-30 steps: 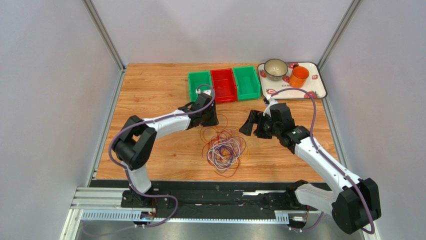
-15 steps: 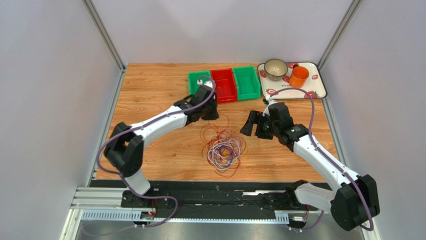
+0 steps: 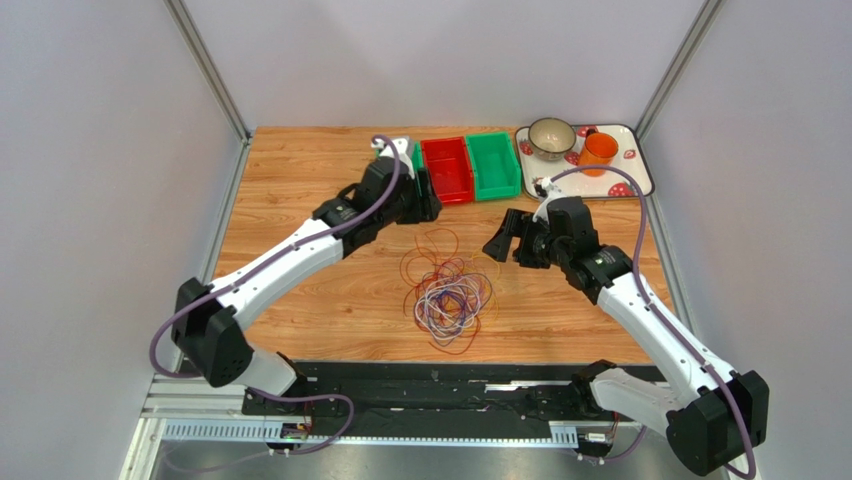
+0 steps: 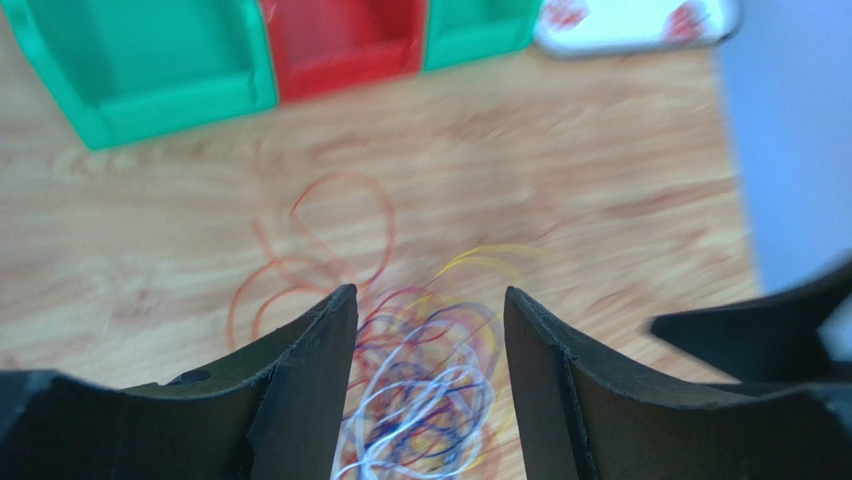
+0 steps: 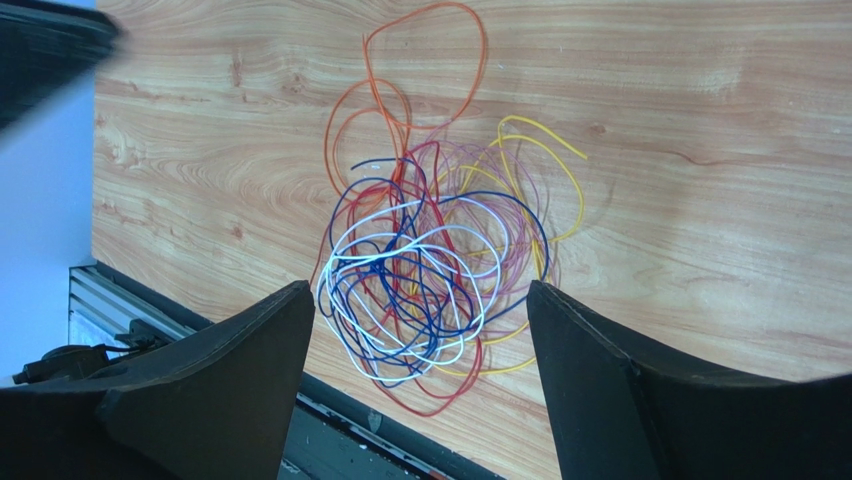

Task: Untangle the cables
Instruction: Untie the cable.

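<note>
The cables lie in 1 heap near the middle of the table, between the 2 arms and on the near side of the row of bins. As far as the pictures show, the job is barely begun. The right wrist view shows white, blue, red and purple wires wound through one another in a dense knot. Only the orange loops on the far side and a yellow loop at the edge fan outward, and both appear to run back into the knot rather than lying free. No cable lies clearly apart from the heap. What shows of the red bin and the green bins holds no wire. The left gripper is up by the bins, beyond the heap, with its jaws parted to a moderate gap and nothing between them. Its view is blurred, and the wires seen through the gap lie on the table below. The right gripper hangs above the heap's right side with its jaws spread wide, also empty and touching no wire. Nearly everything is left to do: each colour has to be picked out of the knot and laid down apart. The loose orange loops look like the easiest place to start.
</note>
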`<control>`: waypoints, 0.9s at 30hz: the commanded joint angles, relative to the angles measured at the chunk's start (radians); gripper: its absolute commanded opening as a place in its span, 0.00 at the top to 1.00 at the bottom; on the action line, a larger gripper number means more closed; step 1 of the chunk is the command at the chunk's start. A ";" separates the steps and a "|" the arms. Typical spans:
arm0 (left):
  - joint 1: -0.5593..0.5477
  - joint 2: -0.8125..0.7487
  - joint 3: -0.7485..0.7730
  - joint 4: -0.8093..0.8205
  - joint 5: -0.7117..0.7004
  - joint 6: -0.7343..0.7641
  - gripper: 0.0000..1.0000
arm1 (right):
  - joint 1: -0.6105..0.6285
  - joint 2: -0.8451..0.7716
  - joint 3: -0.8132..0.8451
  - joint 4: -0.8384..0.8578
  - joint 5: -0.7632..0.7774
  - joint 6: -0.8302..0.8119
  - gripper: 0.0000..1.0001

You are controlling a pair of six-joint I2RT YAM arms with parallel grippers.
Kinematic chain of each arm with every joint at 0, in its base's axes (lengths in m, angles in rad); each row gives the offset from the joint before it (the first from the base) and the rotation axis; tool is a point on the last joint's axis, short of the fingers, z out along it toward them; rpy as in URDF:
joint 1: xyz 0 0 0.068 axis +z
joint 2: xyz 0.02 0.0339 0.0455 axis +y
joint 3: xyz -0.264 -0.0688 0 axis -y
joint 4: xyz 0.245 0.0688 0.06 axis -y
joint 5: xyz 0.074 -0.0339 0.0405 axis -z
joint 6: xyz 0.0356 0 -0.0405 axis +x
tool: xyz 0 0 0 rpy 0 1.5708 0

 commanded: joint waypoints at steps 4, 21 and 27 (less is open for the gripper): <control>-0.004 0.124 -0.082 0.010 -0.035 -0.055 0.37 | 0.007 -0.058 -0.043 -0.022 0.016 0.020 0.18; -0.027 0.405 -0.068 0.150 -0.017 -0.088 0.26 | 0.005 -0.049 -0.097 -0.001 0.016 0.021 0.18; -0.030 0.435 -0.062 0.165 -0.023 -0.089 0.24 | 0.007 -0.032 -0.097 0.007 0.016 0.011 0.18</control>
